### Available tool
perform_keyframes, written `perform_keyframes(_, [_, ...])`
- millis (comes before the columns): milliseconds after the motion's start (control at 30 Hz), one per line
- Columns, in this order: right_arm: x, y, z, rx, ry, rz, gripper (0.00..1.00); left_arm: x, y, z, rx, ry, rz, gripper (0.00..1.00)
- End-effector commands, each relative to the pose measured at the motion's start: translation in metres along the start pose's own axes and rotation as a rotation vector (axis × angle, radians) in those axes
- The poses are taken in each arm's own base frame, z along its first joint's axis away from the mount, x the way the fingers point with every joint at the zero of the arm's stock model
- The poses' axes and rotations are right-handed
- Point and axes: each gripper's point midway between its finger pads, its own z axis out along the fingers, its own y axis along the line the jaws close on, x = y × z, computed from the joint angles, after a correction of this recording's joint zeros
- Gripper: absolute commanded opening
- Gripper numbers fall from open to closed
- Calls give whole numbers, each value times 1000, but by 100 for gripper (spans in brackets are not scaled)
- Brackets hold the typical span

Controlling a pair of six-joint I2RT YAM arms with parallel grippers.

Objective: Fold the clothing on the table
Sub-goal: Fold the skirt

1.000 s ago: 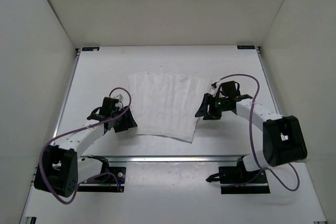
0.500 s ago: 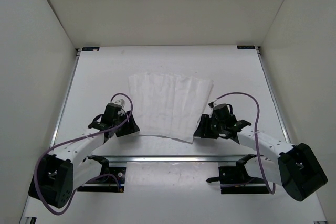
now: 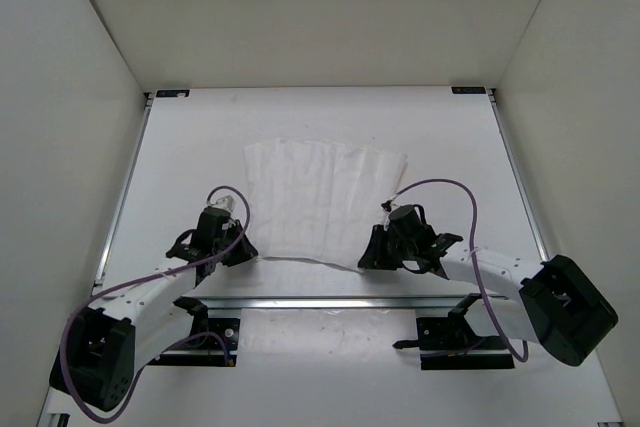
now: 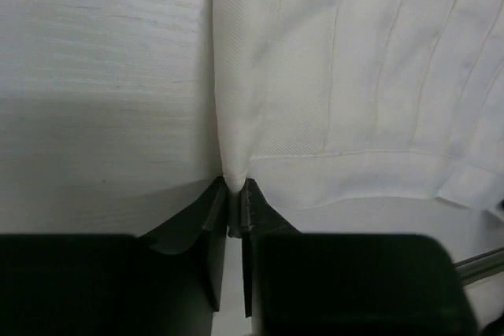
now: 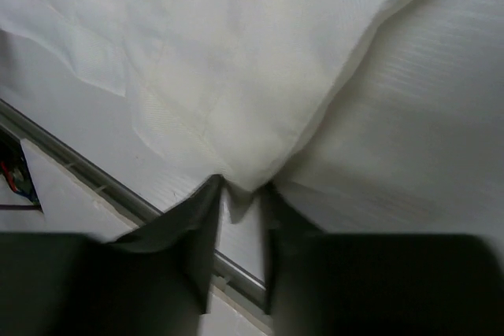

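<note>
Pinching the near-left corner of the clothing [image 3: 320, 197], the left pincer [image 4: 235, 208] is clenched on fabric, probably to lift that edge for folding; the right pincer [image 5: 240, 208] straddles the near-right corner, its grip unclear; the clothing lies spread mid-counter [image 3: 180, 167].

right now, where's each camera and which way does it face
top external: above, behind the robot, looking down on the table; left arm, right arm and the clothing show
left wrist: on the left arm, facing along the left gripper, pinching a clothing corner
right wrist: on the right arm, facing along the right gripper, corner between its jaws
shared: all three see the clothing
</note>
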Motion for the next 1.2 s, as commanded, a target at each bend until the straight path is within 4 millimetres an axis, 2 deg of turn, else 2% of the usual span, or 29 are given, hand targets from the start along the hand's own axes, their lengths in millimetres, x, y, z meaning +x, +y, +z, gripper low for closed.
perform_keyframes(0, [-5, -4, 5, 17, -22, 17, 15, 10, 8, 2, -22, 14, -13, 18])
perform_keyframes(33, [-4, -3, 5, 14, -15, 9, 8, 8, 9, 1, -19, 0, -16, 14])
perform_keyframes(67, [-6, -3, 4, 20, -16, 14, 0, 6, 6, 0, -13, 0, -13, 4])
perform_keyframes(100, [-11, -2, 0, 26, -19, 1, 0, 3, 4, -3, -10, -3, -10, 0])
perform_keyframes(133, [-14, -2, -3, 30, -25, -6, 0, -5, 5, -7, -15, -28, -2, 0])
perform_keyframes(167, [-22, 3, -10, 26, -40, -23, 0, -11, -2, -14, 2, -41, 1, 0])
perform_keyframes(200, [-30, 6, -18, 20, -50, -41, 0, -10, 2, -18, -23, -32, 10, 0])
perform_keyframes(233, [-40, 11, -28, 9, -68, -56, 0, -27, -9, -27, 0, -80, 18, 0])
perform_keyframes(300, [-54, 18, -44, -3, -95, -71, 0, -42, -25, -44, 29, -103, 40, 0])
perform_keyframes(367, [-66, 25, -64, -8, -136, -108, 0, -47, -38, -55, 61, -107, 56, 0])
perform_keyframes(433, [-65, 27, -74, -8, -127, -112, 0, -42, -45, -62, 81, -81, 67, 0])
perform_keyframes(500, [-55, 30, -80, -32, -97, -114, 0, -34, -52, -69, 113, -69, 75, 0])
perform_keyframes(567, [-34, 29, -83, -27, -52, -114, 0, -21, -52, -73, 125, -40, 79, 0])
perform_keyframes(600, [-31, 30, -87, -36, -59, -117, 0, -16, -54, -76, 148, -27, 87, 0])
perform_keyframes(667, [-9, 26, -90, -29, -6, -103, 0, -1, -50, -81, 156, 25, 97, 0])
perform_keyframes(700, [-6, 31, -95, -51, -6, -98, 1, 0, -54, -87, 174, 31, 101, 0])
perform_keyframes(733, [6, 26, -96, -42, 34, -93, 0, 4, -57, -94, 196, 44, 110, 0])
perform_keyframes(800, [18, 27, -109, -59, 47, -79, 0, 11, -58, -102, 210, 59, 102, 0])
perform_keyframes(867, [26, 24, -119, -62, 59, -59, 0, 14, -63, -116, 245, 71, 91, 0])
perform_keyframes(933, [34, 31, -129, -114, 84, -63, 0, 17, -67, -126, 279, 80, 77, 0])
perform_keyframes(967, [37, 33, -135, -134, 96, -67, 0, 18, -77, -135, 327, 102, 77, 0])
perform_keyframes(1067, [32, 41, -150, -166, 84, -60, 0, 8, -93, -155, 375, 98, 93, 0])
perform_keyframes(1167, [7, 50, -164, -191, 17, -37, 0, -17, -118, -170, 445, 34, 87, 0])
